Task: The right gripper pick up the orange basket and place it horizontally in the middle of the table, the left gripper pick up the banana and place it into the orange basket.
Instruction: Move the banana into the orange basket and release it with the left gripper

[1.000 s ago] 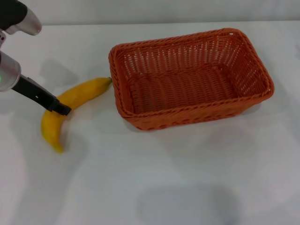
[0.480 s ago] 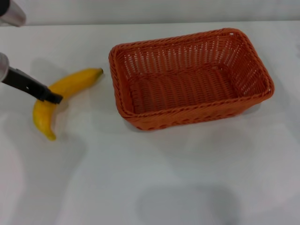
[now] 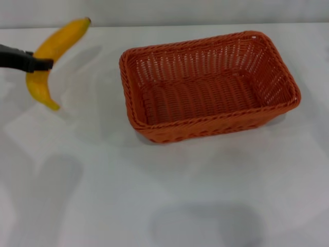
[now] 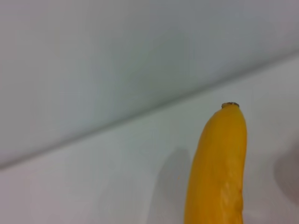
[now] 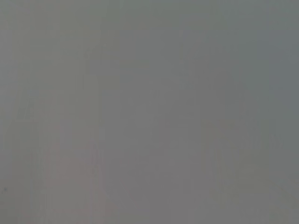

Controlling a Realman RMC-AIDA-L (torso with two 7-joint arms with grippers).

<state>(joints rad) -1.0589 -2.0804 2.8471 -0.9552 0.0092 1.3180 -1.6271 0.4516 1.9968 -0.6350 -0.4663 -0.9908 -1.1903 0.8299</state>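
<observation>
Banana gripped and aloft at upper left of the head view.

Left gripper [image 3: 43, 64] closed across the middle of the banana [image 3: 50, 53], black finger reaching in from the left edge. Banana held clear of the table [image 3: 154, 195], tilted, dark stem tip uppermost near the top edge, lower end hanging down, shadow cast on the white surface beside it. Orange basket [image 3: 208, 87] well apart to the right, upright at centre-right, lying lengthwise across the frame, nothing inside. Right gripper out of view.
</observation>
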